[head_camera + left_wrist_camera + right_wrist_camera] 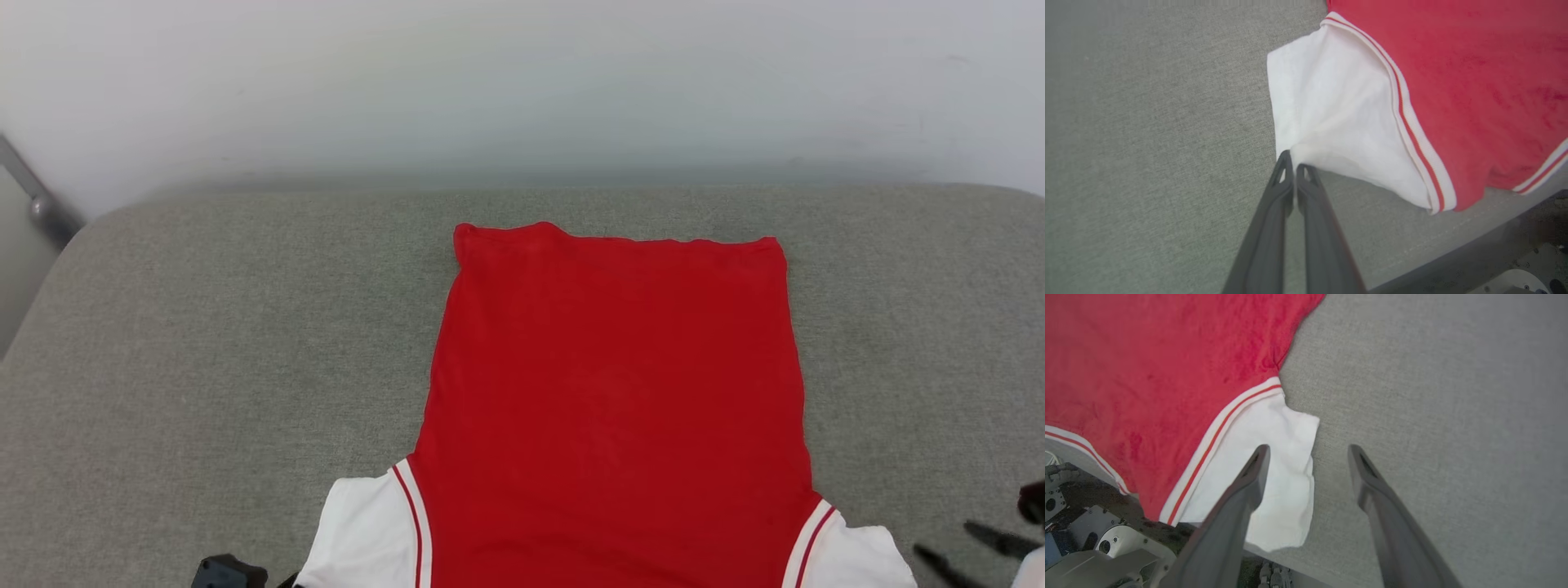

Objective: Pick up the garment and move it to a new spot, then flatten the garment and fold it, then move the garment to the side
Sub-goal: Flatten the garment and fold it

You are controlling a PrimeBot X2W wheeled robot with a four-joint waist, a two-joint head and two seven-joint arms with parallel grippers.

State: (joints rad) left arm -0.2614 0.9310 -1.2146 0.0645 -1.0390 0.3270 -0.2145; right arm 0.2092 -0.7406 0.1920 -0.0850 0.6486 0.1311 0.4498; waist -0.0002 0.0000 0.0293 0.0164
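Two pincers: your left gripper (1291,163) is pinching the seven-o'clock sleeve (1331,102) of the limp jersey (612,392), a sound hold; right gripper (1308,449) is gaping wide.

Grey woven fabric surface (204,343) spans foreground, corners rounded, faint shadow band along far edge. Plain white wall (522,82) directly behind, unmarked. Slanted metal bar (33,200) at far left against wall. Surface's dark grey rim (1453,261) visible in left wrist view. Light soft, even, diffuse; shadows weak.
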